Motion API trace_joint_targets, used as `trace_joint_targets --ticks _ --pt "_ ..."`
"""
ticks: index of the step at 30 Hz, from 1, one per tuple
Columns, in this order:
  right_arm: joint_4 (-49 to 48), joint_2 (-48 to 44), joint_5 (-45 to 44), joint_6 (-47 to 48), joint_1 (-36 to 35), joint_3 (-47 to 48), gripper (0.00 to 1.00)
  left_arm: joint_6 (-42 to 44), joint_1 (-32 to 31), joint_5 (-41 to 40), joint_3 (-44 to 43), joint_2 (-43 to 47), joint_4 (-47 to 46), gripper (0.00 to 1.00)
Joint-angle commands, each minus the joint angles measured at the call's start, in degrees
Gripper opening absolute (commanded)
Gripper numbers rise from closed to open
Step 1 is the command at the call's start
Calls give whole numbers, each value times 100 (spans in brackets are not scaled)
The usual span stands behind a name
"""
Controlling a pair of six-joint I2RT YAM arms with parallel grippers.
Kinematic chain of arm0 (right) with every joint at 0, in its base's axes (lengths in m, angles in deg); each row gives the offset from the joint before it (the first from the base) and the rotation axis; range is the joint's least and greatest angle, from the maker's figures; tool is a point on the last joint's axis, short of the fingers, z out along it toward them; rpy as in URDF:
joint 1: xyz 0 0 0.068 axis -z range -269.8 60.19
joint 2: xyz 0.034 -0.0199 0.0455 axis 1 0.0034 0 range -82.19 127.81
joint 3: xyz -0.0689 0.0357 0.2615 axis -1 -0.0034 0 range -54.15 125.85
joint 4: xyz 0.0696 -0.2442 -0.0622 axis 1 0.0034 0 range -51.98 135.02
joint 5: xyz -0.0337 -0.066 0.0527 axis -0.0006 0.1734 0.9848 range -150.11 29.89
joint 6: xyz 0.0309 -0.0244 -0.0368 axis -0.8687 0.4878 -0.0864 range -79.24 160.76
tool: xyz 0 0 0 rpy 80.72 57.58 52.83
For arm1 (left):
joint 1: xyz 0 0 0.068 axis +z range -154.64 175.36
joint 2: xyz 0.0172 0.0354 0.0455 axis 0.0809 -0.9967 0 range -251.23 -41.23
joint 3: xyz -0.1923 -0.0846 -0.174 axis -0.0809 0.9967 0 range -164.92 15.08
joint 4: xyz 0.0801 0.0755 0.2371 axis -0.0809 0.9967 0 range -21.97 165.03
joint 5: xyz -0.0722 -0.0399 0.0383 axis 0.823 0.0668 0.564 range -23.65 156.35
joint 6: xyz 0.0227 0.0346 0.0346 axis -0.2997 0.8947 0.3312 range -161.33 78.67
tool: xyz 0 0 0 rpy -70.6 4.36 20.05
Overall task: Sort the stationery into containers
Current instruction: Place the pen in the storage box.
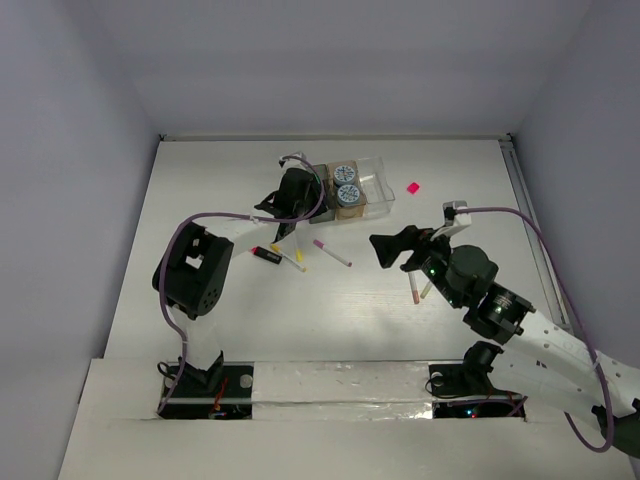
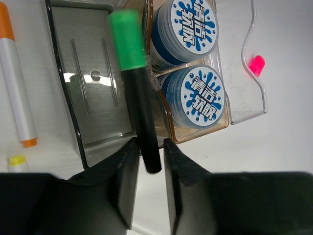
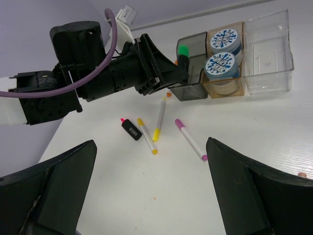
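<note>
The green-capped black marker (image 2: 139,98) was pinched at its bare end by the left end effector (image 2: 148,161), its cap over the dark grey bin (image 2: 88,103). Next in the row, the amber bin (image 2: 200,133) held two tape rolls (image 2: 199,95), with the clear bin (image 2: 254,105) beyond. A yellow-capped pen (image 3: 160,117) and a magenta-capped pen (image 3: 190,141) lay on the tabletop (image 3: 234,161) nearby. The right end effector (image 3: 150,161) hung wide open and held nothing.

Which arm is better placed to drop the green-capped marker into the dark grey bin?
Left. The left hand grips the marker at the dark grey bin; the right hand is open, empty and farther off.
</note>
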Motion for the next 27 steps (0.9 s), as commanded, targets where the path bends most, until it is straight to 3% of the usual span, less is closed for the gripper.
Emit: trace_joint_targets --ticks 1,6,11,14,15,17,18,19,22,27 --pt "-74 -87 -195 119 4 -28 100 -46 33 -90 -209 66 -64 26" --pt "-57 -122 -204 102 4 -63 100 -2 33 -73 -209 75 -65 43" --pt "-21 -96 -186 137 4 -45 97 -2 33 -37 -192 171 -135 51" --pt "-65 27 -64 242 4 -28 84 60 33 -37 -52 505 -345 53" --pt "-100 167 15 312 4 7 59 77 33 -37 88 628 -424 53" --pt "-83 378 253 479 4 112 36 148 33 -72 273 1145 -635 53" --pt "-74 501 332 540 4 243 20 165 33 -160 509 1339 -714 53" --pt "-74 789 576 654 4 305 14 183 33 -221 651 1802 -828 52" --pt "-301 1343 1138 795 4 534 0 262 33 -615 1248 2847 -847 51" --pt "-742 2205 1861 849 4 876 0 429 147 -1434 2258 4494 -566 48"
